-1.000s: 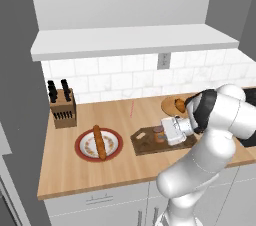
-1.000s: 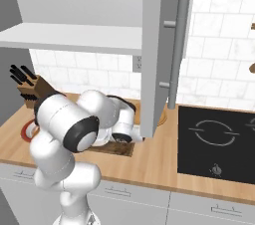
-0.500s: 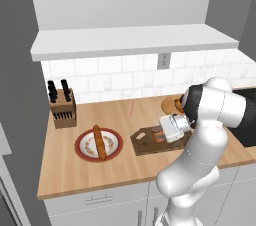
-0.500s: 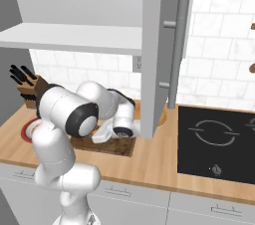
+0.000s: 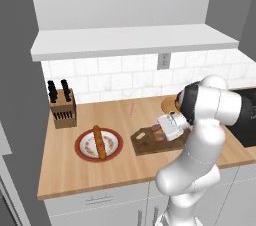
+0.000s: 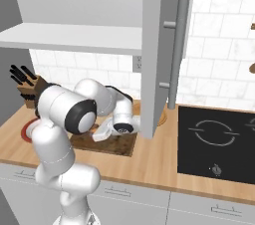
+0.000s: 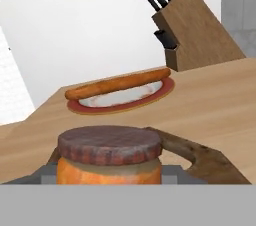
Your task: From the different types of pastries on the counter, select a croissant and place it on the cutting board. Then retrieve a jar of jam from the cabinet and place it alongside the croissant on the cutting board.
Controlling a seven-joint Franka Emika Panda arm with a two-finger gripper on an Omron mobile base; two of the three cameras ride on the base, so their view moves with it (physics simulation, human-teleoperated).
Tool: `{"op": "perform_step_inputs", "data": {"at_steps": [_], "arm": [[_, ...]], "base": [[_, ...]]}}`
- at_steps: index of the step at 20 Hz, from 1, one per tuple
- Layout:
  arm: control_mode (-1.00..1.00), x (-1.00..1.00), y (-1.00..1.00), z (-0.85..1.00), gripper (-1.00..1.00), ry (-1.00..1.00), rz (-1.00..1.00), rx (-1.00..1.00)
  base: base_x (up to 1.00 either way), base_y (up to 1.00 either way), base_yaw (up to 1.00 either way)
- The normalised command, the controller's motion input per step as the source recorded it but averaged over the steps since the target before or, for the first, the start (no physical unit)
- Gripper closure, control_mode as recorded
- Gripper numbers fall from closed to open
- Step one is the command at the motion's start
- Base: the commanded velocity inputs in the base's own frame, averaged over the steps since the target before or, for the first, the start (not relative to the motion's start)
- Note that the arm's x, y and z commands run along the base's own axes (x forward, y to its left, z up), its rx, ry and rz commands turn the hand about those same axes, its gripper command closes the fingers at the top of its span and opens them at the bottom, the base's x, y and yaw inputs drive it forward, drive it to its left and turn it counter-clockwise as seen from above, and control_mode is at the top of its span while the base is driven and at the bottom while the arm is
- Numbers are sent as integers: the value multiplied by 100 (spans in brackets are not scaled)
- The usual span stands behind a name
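The jar of jam [image 7: 110, 157], orange with a reddish-brown lid, is held tilted between my fingers [image 7: 47, 174], low over the dark cutting board [image 7: 200, 156]. My gripper [image 7: 109, 176] is shut on its sides. From the left base the gripper [image 5: 162, 131] hovers at the right half of the cutting board [image 5: 145, 145] on the counter [image 5: 125, 170]. From the right base the gripper [image 6: 104, 130] is at the board [image 6: 112, 145], below the open cabinet door [image 6: 162, 45]. The croissant is hidden by my hand. The long loaf [image 5: 99, 142] lies on a red-rimmed plate.
The red-rimmed plate [image 5: 82, 147] sits left of the board, with a knife block [image 5: 62, 107] behind it. A round tan plate [image 5: 169, 104] lies behind my arm. The black stove [image 6: 219, 144] is at the right. The white shelf ledge [image 5: 130, 42] hangs overhead.
My hand has eased a little to the left over the board with the jar, and the elbow has swung upward. Plate, loaf and knife block have stayed put.
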Motion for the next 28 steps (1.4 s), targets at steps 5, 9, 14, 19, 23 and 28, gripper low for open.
{"op": "perform_step_inputs", "data": {"at_steps": [5, 9, 14, 19, 23, 28], "arm": [[-100, 0, -1, 0, -100, -1, 0, 0], [-100, -5, -4, 0, -100, -1, 0, 0], [-100, -23, -41, 0, -100, -4, 8, 5], [-100, -5, -52, 0, -100, -1, 5, 10], [-100, 0, -35, 12, -100, 0, 0, 13], [-100, 1, -38, 3, -100, -4, 3, -2]], "base": [[0, 0, 0], [0, 0, 0], [0, 0, 0], [0, 0, 0], [0, 0, 0], [0, 0, 0]]}}
